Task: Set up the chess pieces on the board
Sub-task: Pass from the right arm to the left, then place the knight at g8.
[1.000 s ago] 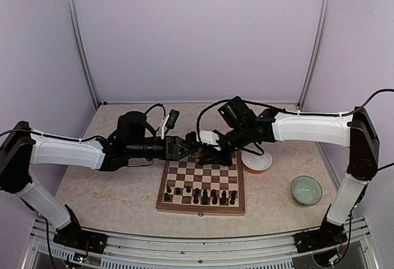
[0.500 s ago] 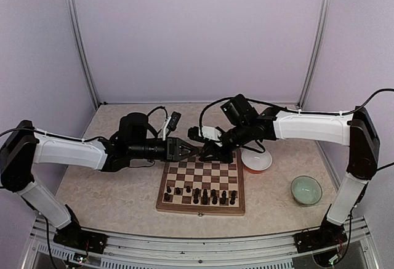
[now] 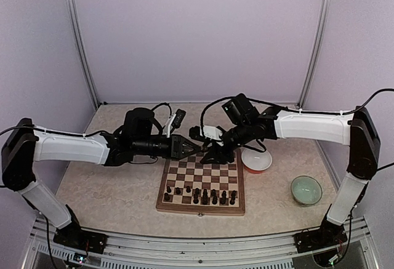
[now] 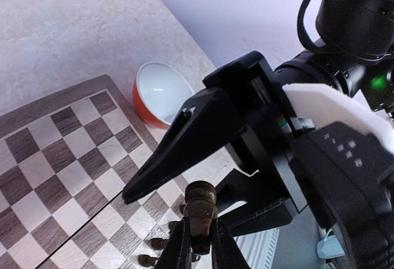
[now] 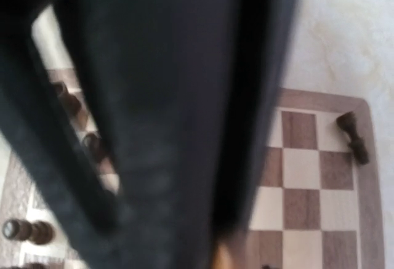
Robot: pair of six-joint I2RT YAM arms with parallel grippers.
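The board (image 3: 161,196) lies at the table's middle, with several dark chess pieces (image 3: 203,194) standing in its two near rows. My left gripper (image 3: 192,148) hovers above the board's far edge. It is shut on a dark brown chess piece (image 4: 201,204), held by its lower part. My right gripper (image 3: 208,152) faces it tip to tip. Its black fingers (image 4: 191,140) stand open, one on each side of the held piece's head. In the right wrist view a blurred dark body blocks most of the frame. Beside it the board (image 5: 301,167) shows one piece (image 5: 352,135) lying at a corner.
A red bowl with a white inside (image 3: 256,160) sits just right of the board and also shows in the left wrist view (image 4: 159,90). A pale green bowl (image 3: 306,189) stands at the near right. Purple walls enclose the table.
My left gripper has closed on the piece. The right gripper has opened above the board's far edge.
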